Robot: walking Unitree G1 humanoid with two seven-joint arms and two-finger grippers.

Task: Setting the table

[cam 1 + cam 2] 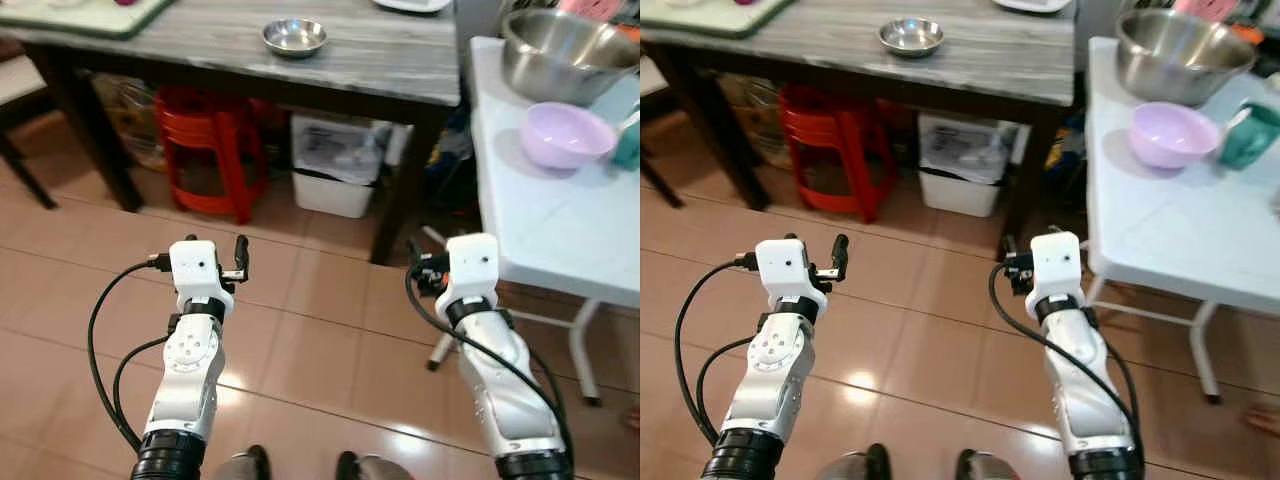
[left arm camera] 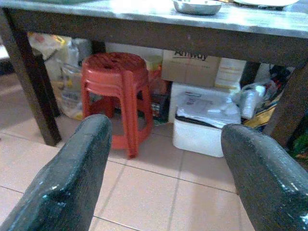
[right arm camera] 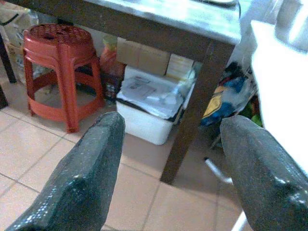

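Observation:
A small steel bowl (image 1: 294, 37) sits on the grey marble table (image 1: 380, 60) ahead. To the right stands a white folding table (image 1: 560, 220) bearing a large steel bowl (image 1: 565, 50), a lilac bowl (image 1: 566, 135) and a teal cup (image 1: 1250, 135). My left gripper (image 1: 215, 250) is held at about table-top height over the tiled floor, short of the marble table, open and empty (image 2: 166, 168). Beside the white table's near corner, my right gripper (image 1: 425, 268) is also open with nothing in it (image 3: 168, 163).
Stacked red stools (image 1: 210, 150), a white bin (image 1: 335, 170) and boxes are stored under the marble table. Its dark leg (image 1: 400, 190) stands ahead of my right gripper. A green tray (image 1: 90, 15) lies at the table's far left, and a chair (image 1: 15, 90) is at the left edge.

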